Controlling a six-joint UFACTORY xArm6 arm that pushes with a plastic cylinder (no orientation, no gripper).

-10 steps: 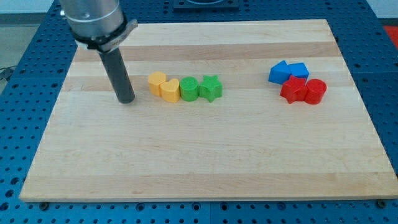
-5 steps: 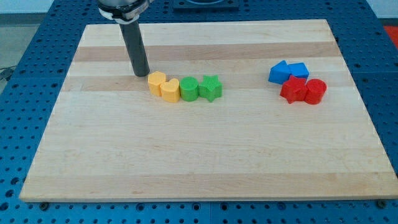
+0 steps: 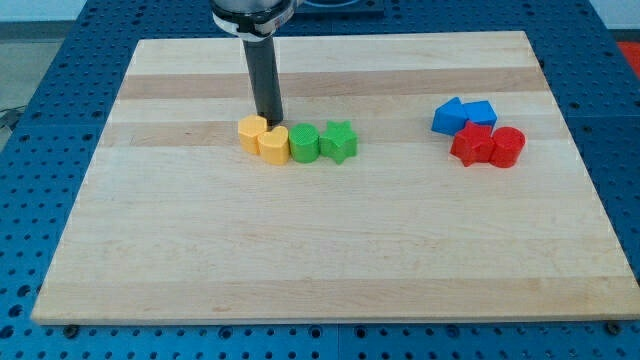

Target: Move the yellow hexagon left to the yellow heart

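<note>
Camera view shows my tip (image 3: 270, 122) set down on the board (image 3: 330, 250) just above the two yellow blocks, right over the seam where they meet. I have no jaws to spread or press, only a plain dark rod, so nothing is pinched. Directly below the tip and a shade to the view's left sits the yellow hexagon (image 3: 252, 132); below and a shade to the right is the yellow heart (image 3: 272, 144). The two are touching, hexagon on the heart's left. The heart in turn touches a green round block (image 3: 304, 143), which touches a green star (image 3: 340, 141), making one row. Well apart on the view's right are two blue blocks (image 3: 463, 115) and two red blocks (image 3: 488, 146), bunched together. Judging by this, the hexagon already lies left of the heart, so only a small nudge, if any, seems called for.
</note>
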